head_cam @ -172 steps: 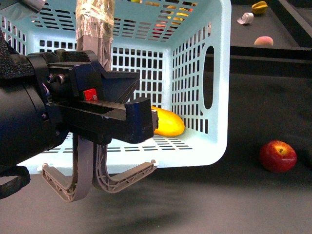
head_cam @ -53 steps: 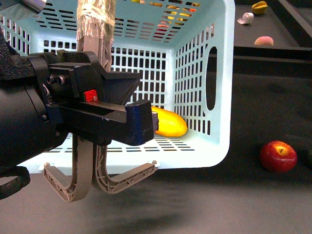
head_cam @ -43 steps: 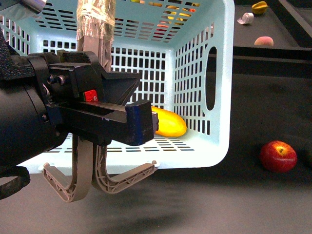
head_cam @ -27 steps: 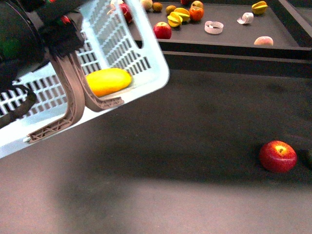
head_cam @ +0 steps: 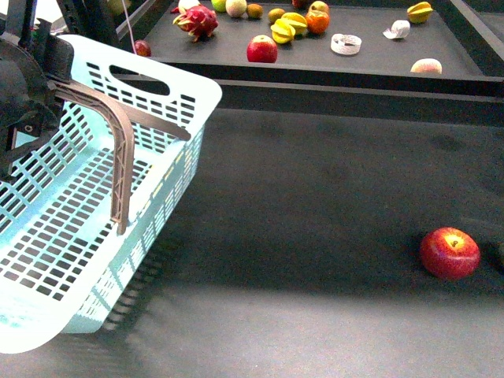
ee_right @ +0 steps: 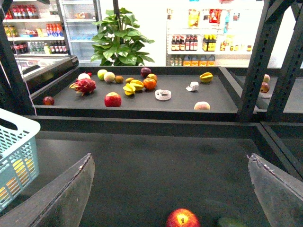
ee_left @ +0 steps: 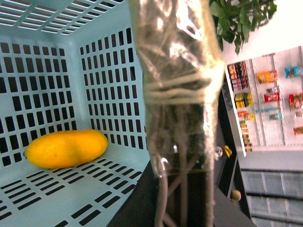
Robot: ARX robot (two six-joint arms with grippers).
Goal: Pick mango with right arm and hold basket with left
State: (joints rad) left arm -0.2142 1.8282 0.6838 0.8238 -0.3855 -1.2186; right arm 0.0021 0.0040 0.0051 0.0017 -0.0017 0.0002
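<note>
The turquoise basket hangs tilted at the left of the front view, with its grey-brown handles drawn up together. My left gripper is shut on the handles at the top left. In the left wrist view the tape-wrapped handle fills the middle, and the yellow mango lies on the basket's floor. The mango does not show in the front view. My right gripper is open and empty above the dark table, with a red apple farther ahead.
The red apple lies on the dark table at the right. A raised shelf at the back holds a dragon fruit, another red apple, star fruits, a tape roll and a peach.
The basket has swung from filling the front view to hanging tilted at the far left. The mango has gone out of the front view. The red apple on the table has not moved.
</note>
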